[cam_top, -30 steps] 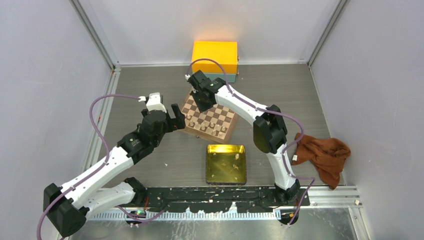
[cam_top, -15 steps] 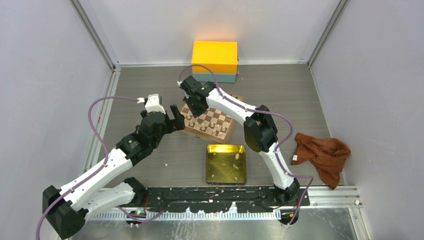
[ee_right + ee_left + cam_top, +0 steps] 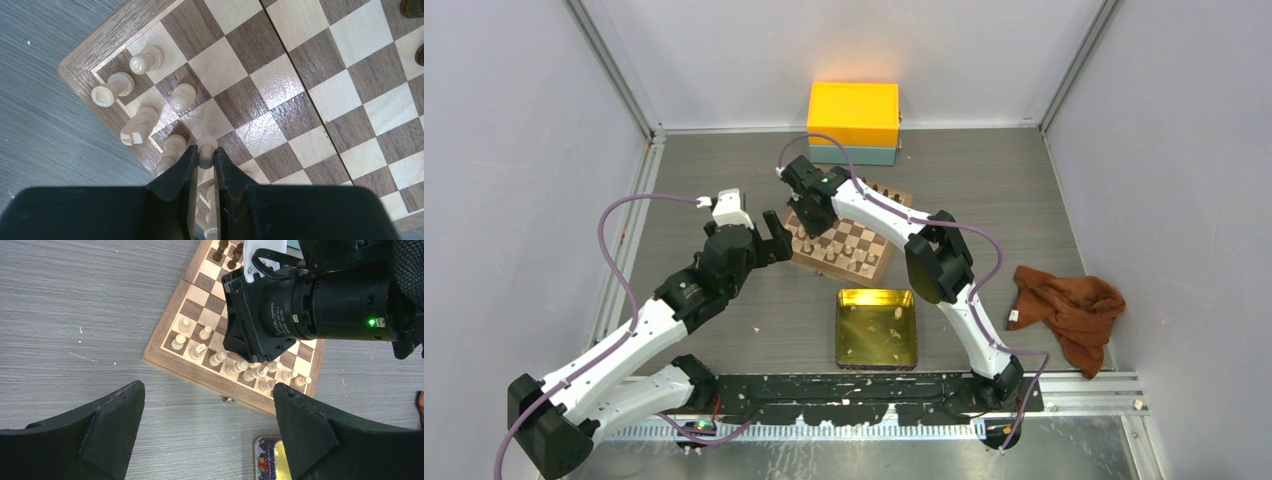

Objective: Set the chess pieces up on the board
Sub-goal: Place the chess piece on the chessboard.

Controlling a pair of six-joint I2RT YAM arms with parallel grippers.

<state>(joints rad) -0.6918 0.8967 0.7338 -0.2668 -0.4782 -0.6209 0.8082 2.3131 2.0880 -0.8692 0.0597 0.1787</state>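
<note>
The board (image 3: 856, 236) lies mid-table, and pale chess pieces (image 3: 235, 368) stand in two rows along its near edge. My right gripper (image 3: 205, 155) is shut on a pale pawn (image 3: 206, 145), holding it by the head over a light square in the second row near the board's left corner (image 3: 280, 80). From above, the right gripper (image 3: 810, 218) sits over the board's left end. My left gripper (image 3: 206, 387) is open and empty above bare table just in front of the board; in the top view the left gripper (image 3: 776, 232) is beside the board's left edge.
Dark brown pieces (image 3: 227, 250) stand at the board's far side. A gold tin tray (image 3: 876, 293) holding a few loose pale pieces (image 3: 894, 312) lies near the arm bases. An orange box (image 3: 854, 112) is at the back and a brown cloth (image 3: 1069, 310) on the right.
My right gripper has moved left along the board toward its near-left corner, still shut on the pawn. The left arm has shifted only slightly.
</note>
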